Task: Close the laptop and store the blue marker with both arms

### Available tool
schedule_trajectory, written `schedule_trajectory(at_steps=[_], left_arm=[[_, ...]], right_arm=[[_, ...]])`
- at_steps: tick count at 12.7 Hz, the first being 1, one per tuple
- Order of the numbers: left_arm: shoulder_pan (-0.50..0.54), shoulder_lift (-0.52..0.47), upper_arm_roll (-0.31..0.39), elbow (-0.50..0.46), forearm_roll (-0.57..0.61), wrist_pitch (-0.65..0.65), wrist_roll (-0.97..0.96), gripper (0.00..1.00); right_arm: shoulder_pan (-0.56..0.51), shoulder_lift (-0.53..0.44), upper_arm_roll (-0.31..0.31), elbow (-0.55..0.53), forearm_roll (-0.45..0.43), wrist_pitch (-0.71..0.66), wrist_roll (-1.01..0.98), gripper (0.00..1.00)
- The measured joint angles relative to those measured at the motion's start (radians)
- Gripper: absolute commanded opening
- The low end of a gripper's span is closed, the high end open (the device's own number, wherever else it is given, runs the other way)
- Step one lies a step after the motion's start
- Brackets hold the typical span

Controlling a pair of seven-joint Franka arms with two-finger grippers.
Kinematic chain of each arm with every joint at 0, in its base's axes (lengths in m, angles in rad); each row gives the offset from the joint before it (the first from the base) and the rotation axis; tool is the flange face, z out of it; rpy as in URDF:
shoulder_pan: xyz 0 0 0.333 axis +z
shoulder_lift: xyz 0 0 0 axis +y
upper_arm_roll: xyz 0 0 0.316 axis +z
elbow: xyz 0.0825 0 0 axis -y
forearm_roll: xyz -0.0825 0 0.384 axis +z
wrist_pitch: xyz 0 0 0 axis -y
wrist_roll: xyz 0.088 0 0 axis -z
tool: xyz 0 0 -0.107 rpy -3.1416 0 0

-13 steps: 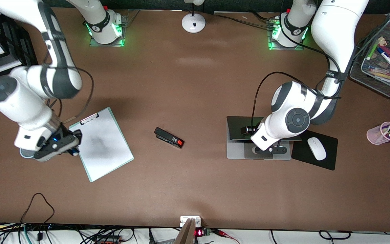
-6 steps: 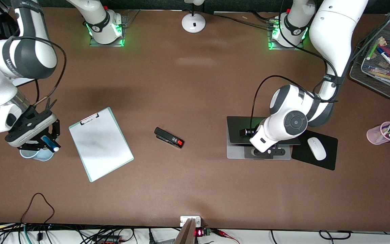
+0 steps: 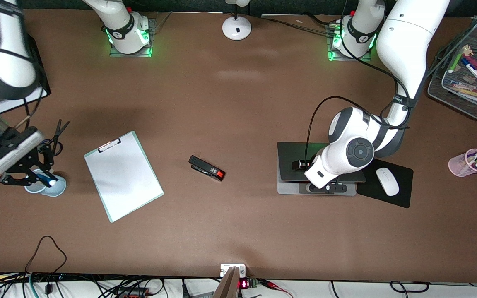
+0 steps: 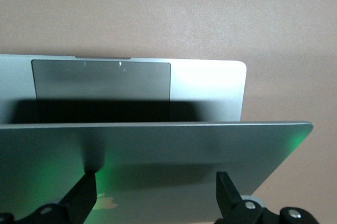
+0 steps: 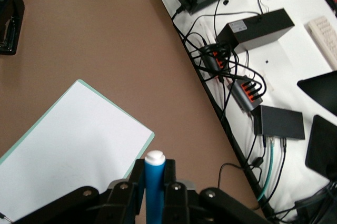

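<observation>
1. One clipboard (image 3: 123,176), one stapler (image 3: 207,168) and one laptop (image 3: 316,187) lie in a row across the table's middle, well apart, with bare brown table (image 3: 238,236) between them and its nearest edge.
2. The right gripper (image 3: 44,179), clamped on the single blue marker (image 5: 154,182), hangs over one pale blue cup (image 3: 54,188) at the right arm's end, close to the table's end edge.
3. The left gripper (image 4: 152,203) has two fingers (image 4: 81,197) spread apart against the half-lowered laptop lid.
4. One mouse (image 3: 387,181) on one black pad (image 3: 402,194) sits just beside the laptop; one pink cup (image 3: 466,164) stands near the left arm's end edge.
5. Farthest: one mesh tray (image 3: 454,93), one lamp base (image 3: 237,28).
</observation>
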Motion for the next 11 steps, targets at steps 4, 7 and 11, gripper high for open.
schedule_trajectory(at_steps=[4,7,11], left_arm=[[0.000,0.023,0.000,0.001,0.000,0.016,0.002,1.00],[0.000,0.043,0.000,0.004,0.000,0.031,0.005,1.00],[0.000,0.070,0.000,0.028,0.000,0.039,0.008,1.00]], right_arm=[[-0.080,0.007,-0.001,-0.009,0.094,-0.120,-0.232,0.09],[-0.137,0.024,-0.001,-0.009,0.148,-0.194,-0.376,0.09],[-0.212,0.076,-0.001,-0.010,0.200,-0.282,-0.528,0.09]])
